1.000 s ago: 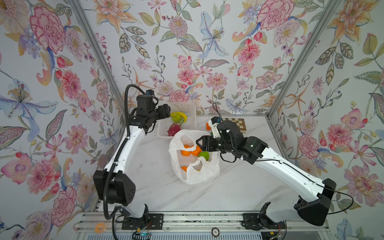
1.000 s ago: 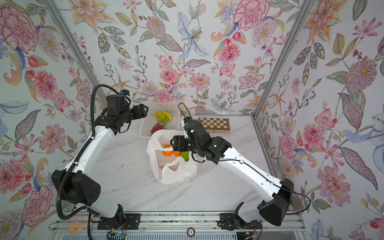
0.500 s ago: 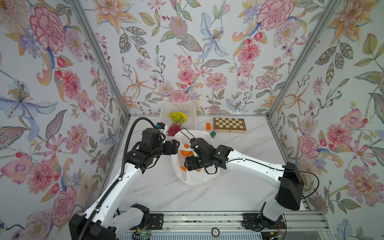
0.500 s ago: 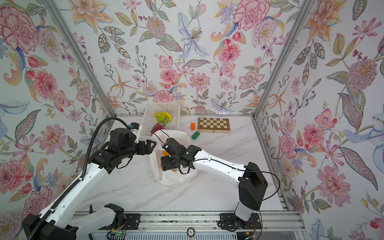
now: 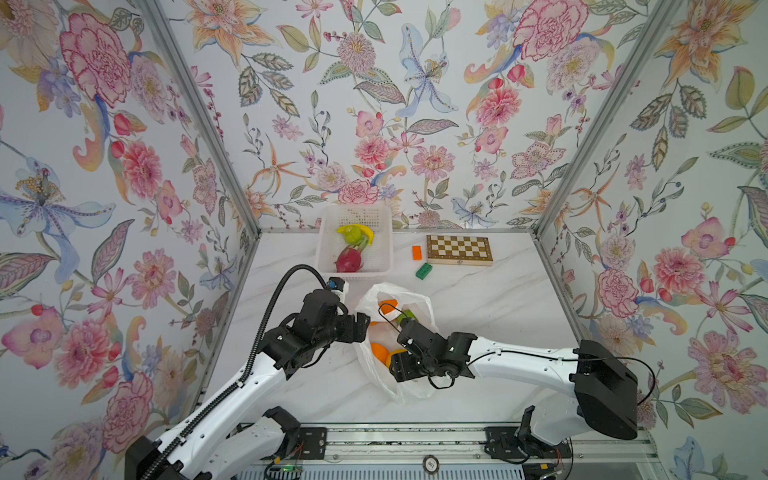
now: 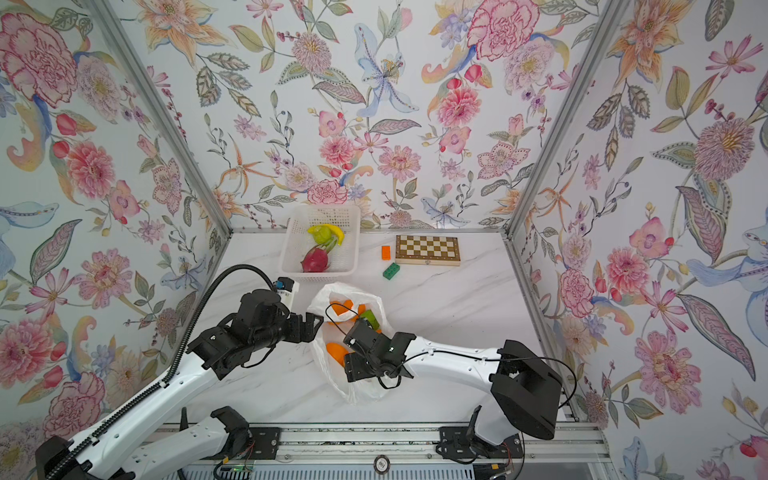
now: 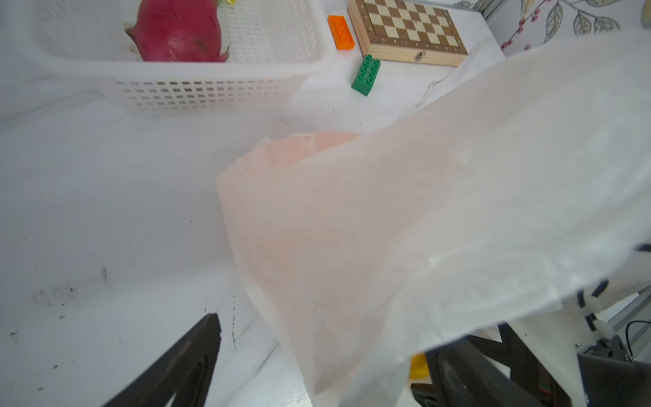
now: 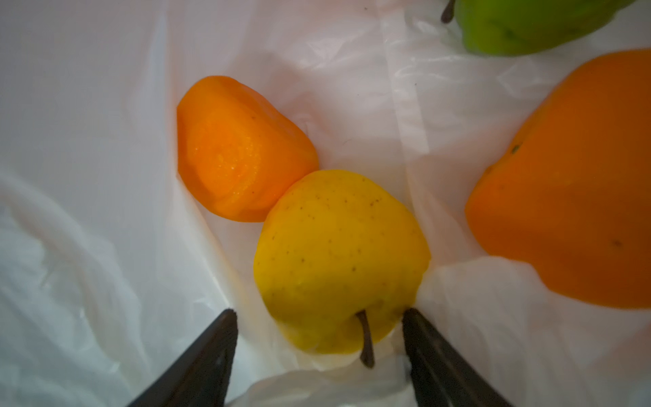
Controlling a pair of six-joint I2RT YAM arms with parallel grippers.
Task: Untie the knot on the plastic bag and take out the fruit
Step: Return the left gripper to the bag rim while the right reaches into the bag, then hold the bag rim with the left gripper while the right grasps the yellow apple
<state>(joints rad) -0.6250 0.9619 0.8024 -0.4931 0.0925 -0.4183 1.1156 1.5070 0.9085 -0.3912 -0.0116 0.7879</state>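
The plastic bag (image 5: 400,386) (image 6: 360,390) lies in mid-table with its mouth open; the knot is out of view. Inside it are fruit: a yellow one (image 8: 338,253), orange ones (image 8: 236,148) (image 8: 570,197) and a green one (image 8: 521,24). My right gripper (image 5: 395,351) (image 6: 347,353) (image 8: 320,313) is inside the bag, open, with a jaw on each side of the yellow fruit. My left gripper (image 5: 362,328) (image 6: 316,326) (image 7: 327,338) is open at the bag's left edge, with the bag's wall (image 7: 387,211) hanging between its jaws.
A white basket (image 5: 384,249) (image 7: 211,88) behind the bag holds a magenta dragon fruit (image 5: 348,259) (image 7: 176,31), a green fruit (image 5: 352,235) and a banana (image 5: 368,233). To its right lie an orange brick (image 5: 417,252), a green brick (image 5: 424,271) and a chessboard (image 5: 459,249).
My left arm has come down from the basket to the bag's left edge, jaws wider. My right gripper has moved deeper into the bag, toward the front.
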